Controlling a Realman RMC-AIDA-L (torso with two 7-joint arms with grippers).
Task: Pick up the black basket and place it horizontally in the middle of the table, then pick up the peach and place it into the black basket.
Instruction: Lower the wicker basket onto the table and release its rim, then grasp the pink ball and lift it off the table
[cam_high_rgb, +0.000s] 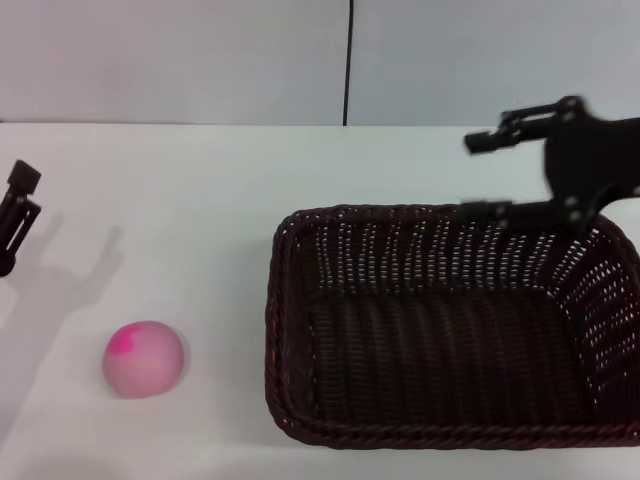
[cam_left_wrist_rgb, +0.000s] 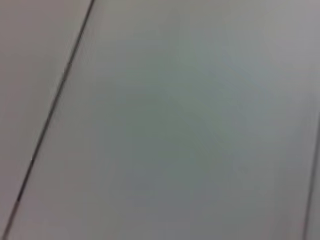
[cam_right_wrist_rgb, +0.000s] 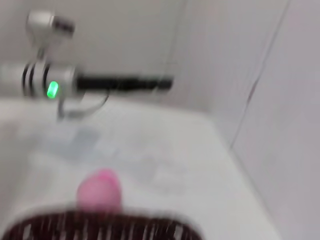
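Observation:
The black basket (cam_high_rgb: 450, 330) stands on the white table (cam_high_rgb: 200, 200) at the front right, its long side across my view and its opening up. The peach (cam_high_rgb: 144, 359) lies on the table at the front left, apart from the basket. My right gripper (cam_high_rgb: 485, 176) is open above the basket's far rim, one finger close to the rim, and holds nothing. My left gripper (cam_high_rgb: 15, 215) is at the far left edge of the table. The right wrist view shows the basket's rim (cam_right_wrist_rgb: 100, 227), the peach (cam_right_wrist_rgb: 100, 190) beyond it and the left arm (cam_right_wrist_rgb: 50, 85) farther off.
A pale wall with a dark vertical seam (cam_high_rgb: 348, 60) runs behind the table. The left wrist view shows only a plain pale surface with a dark line (cam_left_wrist_rgb: 55, 100). The basket reaches close to the table's front edge and the right side of the view.

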